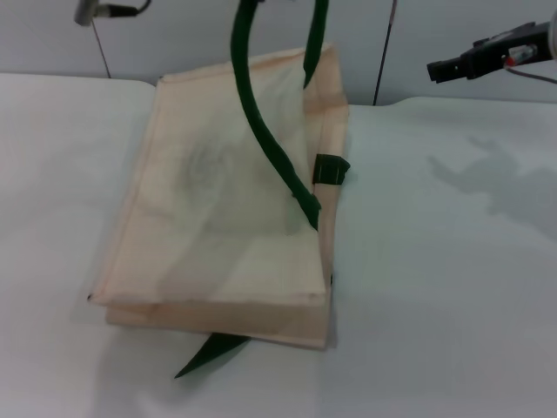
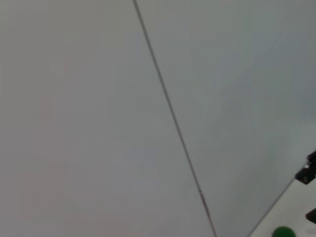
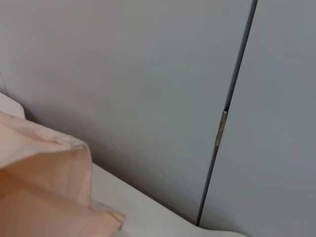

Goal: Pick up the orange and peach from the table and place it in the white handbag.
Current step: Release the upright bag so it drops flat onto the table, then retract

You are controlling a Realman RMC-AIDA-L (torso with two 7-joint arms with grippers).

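Note:
The white handbag (image 1: 226, 235) lies tilted on the table, its mouth towards the back wall. Its dark green handles (image 1: 270, 139) rise out of the top of the head view; what holds them is hidden. A corner of the bag also shows in the right wrist view (image 3: 44, 192). The orange and the peach are out of view. A faint darker round patch (image 1: 207, 164) shows through the fabric; I cannot tell what it is. My left gripper (image 1: 87, 10) is high above the back of the bag, at its raised handles. My right gripper (image 1: 470, 59) is raised at the back right.
The white table (image 1: 435, 287) spreads around the bag. A grey panelled wall (image 1: 409, 43) stands right behind it. A loose green strap end (image 1: 209, 353) sticks out under the bag's front. The left wrist view shows a bit of the bag's green handle in front of a table corner.

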